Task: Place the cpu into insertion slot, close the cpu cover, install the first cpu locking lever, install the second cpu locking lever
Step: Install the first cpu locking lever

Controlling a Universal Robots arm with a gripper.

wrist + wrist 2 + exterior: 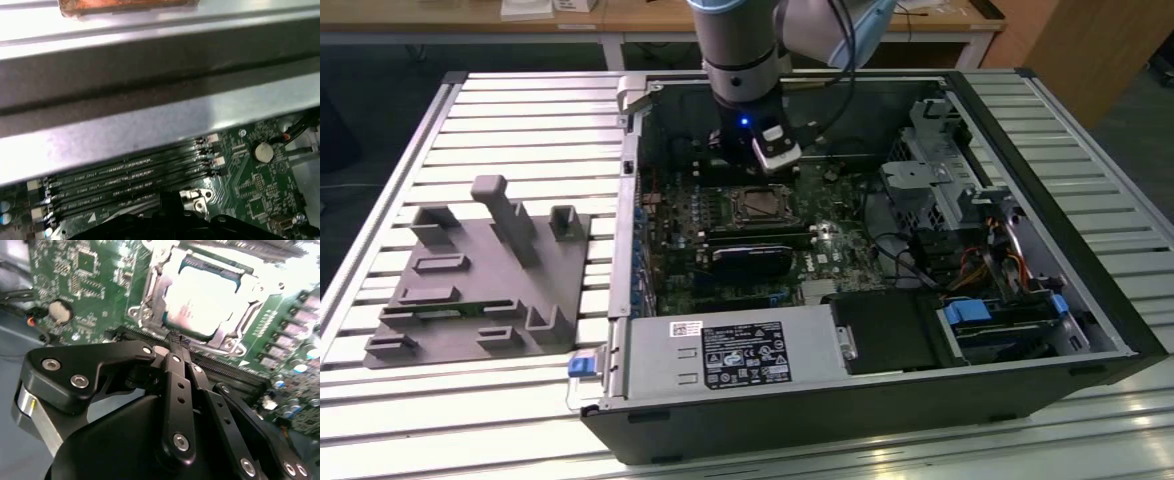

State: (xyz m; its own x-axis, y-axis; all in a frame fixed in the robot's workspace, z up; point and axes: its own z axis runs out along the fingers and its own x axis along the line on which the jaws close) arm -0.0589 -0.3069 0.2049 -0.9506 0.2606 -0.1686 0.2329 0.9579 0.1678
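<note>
In the second wrist view my fingers (176, 365) stand lower centre, tips pressed together, with nothing I can make out between them. The cpu (202, 300) lies just beyond the tips toward the upper right, seated flat, with the cpu cover (156, 287) down around it. In the exterior view the insertion slot (754, 206) is mid-frame; the label (747, 355) below has print too small to read.

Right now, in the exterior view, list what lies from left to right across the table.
Grey fixture → blue tab → insertion slot → black drive box → blue connector.
</note>
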